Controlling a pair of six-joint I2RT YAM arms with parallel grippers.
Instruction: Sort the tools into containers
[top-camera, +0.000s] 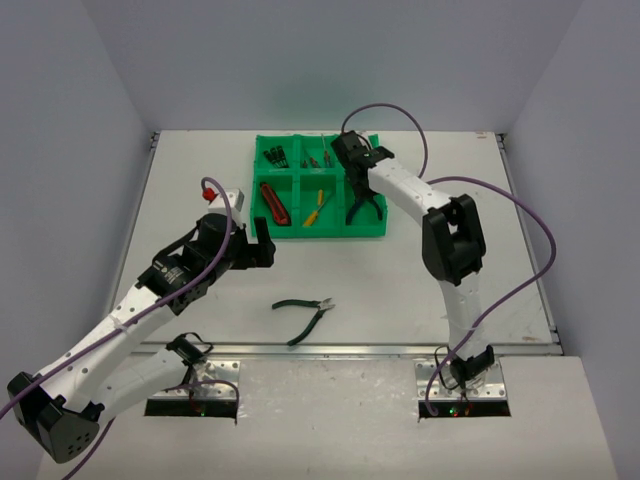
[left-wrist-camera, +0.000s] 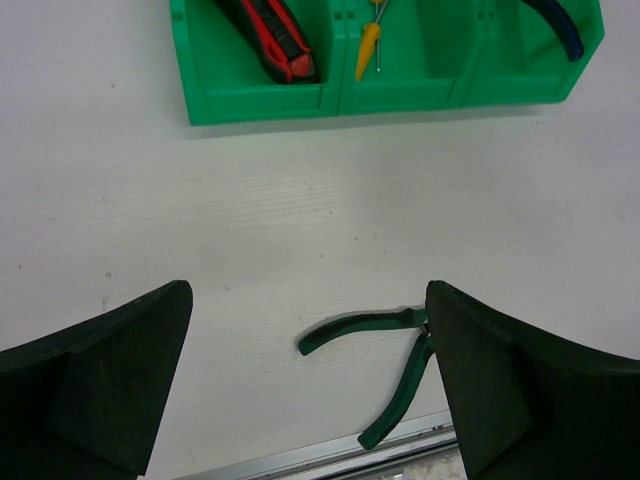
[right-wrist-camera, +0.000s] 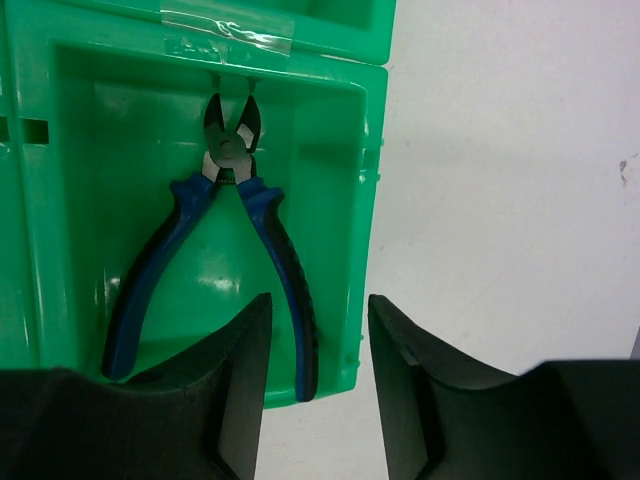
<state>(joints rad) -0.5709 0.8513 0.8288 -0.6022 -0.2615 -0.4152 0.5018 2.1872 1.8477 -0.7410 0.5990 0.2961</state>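
left claw (top-camera: 262, 243) wide open, empty | right claw (right-wrist-camera: 318, 305) part open, empty, over blue-handled pliers (right-wrist-camera: 283, 270) in bright green six-compartment plastic tray (top-camera: 330, 232) | green-handled pliers (top-camera: 318, 309) on white worktop (top-camera: 400, 300), head pointing right, near-right of left claw; left arm nearer

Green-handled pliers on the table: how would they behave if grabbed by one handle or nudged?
The green-handled pliers lie flat with handles splayed, so rolling seems unlikely. Lifted by one handle, the other would probably swing at the pivot. Pushed off-centre on the smooth white table, they would likely slide and turn rather than tip.
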